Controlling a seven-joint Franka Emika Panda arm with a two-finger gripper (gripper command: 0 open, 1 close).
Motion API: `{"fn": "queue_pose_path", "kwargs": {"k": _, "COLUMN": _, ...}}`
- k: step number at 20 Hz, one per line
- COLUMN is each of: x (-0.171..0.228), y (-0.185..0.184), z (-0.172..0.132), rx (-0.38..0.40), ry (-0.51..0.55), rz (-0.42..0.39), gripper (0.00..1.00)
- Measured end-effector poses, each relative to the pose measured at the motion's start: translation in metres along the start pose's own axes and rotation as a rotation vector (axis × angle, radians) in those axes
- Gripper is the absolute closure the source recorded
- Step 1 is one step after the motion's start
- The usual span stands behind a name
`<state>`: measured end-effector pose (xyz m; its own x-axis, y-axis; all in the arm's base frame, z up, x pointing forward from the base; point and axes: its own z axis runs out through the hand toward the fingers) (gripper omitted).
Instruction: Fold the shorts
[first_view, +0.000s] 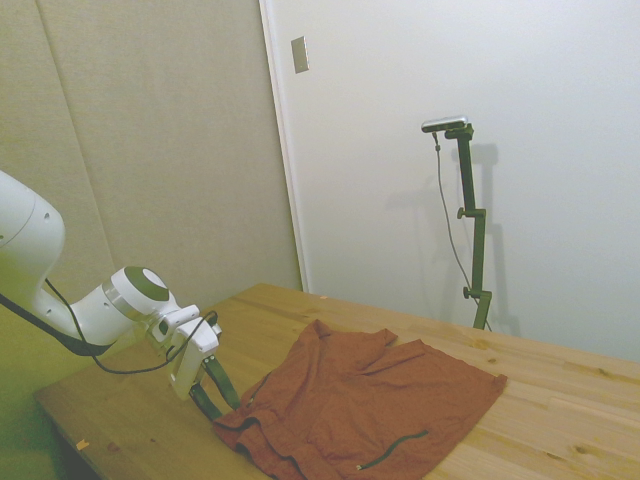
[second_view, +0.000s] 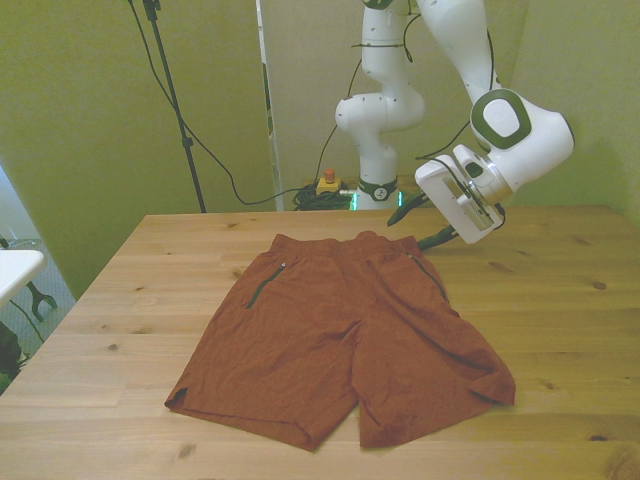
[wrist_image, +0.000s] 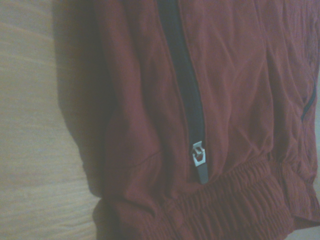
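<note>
The shorts lay spread flat on the wooden table, waistband toward the far edge and both legs running toward the near edge, so their long axis ran from far to near. A dark zipper with its silver pull ran down beside the gathered waistband. The gripper sat at the waistband corner on the front view's right, fingers apart and angled down at the cloth. That corner looked the likely grasp point; whether the tips touched the fabric could not be told.
</note>
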<state>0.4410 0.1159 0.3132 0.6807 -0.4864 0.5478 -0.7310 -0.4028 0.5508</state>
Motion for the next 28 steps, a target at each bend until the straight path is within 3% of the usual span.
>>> {"fn": "queue_pose_path", "kwargs": {"k": 28, "x": -0.0023, "y": -0.0092, "z": 0.0005, "rx": 0.009, "ry": -0.006, "rz": -0.011, "gripper": 1.0}}
